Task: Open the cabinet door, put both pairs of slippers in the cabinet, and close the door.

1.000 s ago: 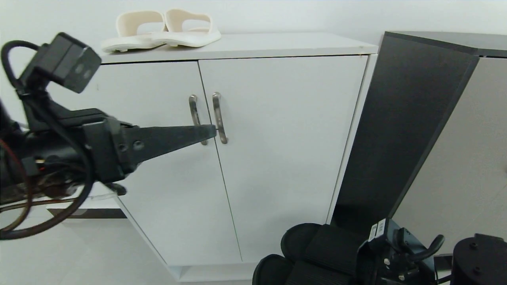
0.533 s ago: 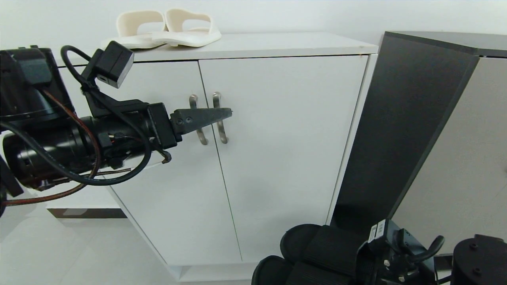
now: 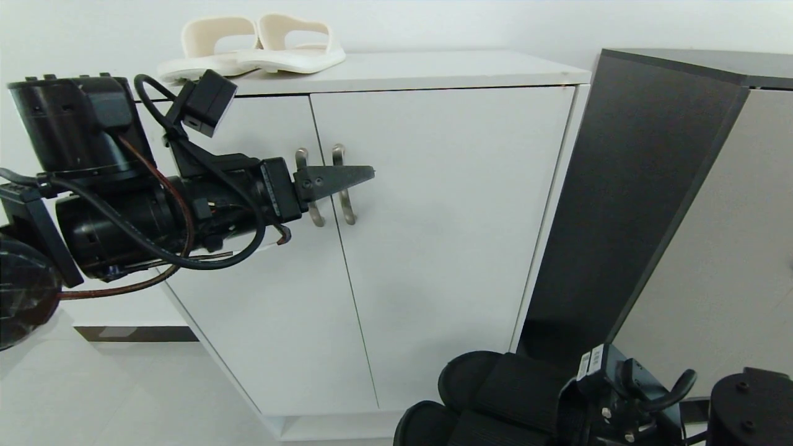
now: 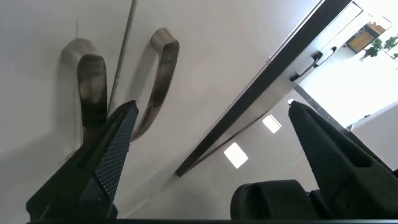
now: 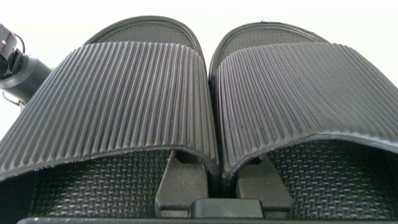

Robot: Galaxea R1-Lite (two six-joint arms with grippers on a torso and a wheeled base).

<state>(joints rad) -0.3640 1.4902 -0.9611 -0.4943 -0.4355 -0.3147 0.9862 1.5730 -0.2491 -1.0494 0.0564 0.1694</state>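
The left arm [image 3: 111, 229] is made of glossy black cylindrical segments, with a thick black cable [image 3: 198, 266] and a thin reddish-brown wire [image 3: 124, 289] looping beside it and a small black box-shaped camera [image 3: 207, 102] on a bracket. The left gripper [image 4: 211, 109] has long, tapered matte-black fingers [image 4: 115, 162] with diamond-knurled pads and two small screws near one base. The right arm's black wrist [image 3: 619, 396] carries silver screws, two small white labels [image 3: 590, 359] and a curved black cable [image 3: 675, 384].

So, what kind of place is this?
Probably an indoor room, perhaps a home entryway or a test room: a white two-door cabinet against a plain wall, cream slippers on top, black slippers held by the right gripper.
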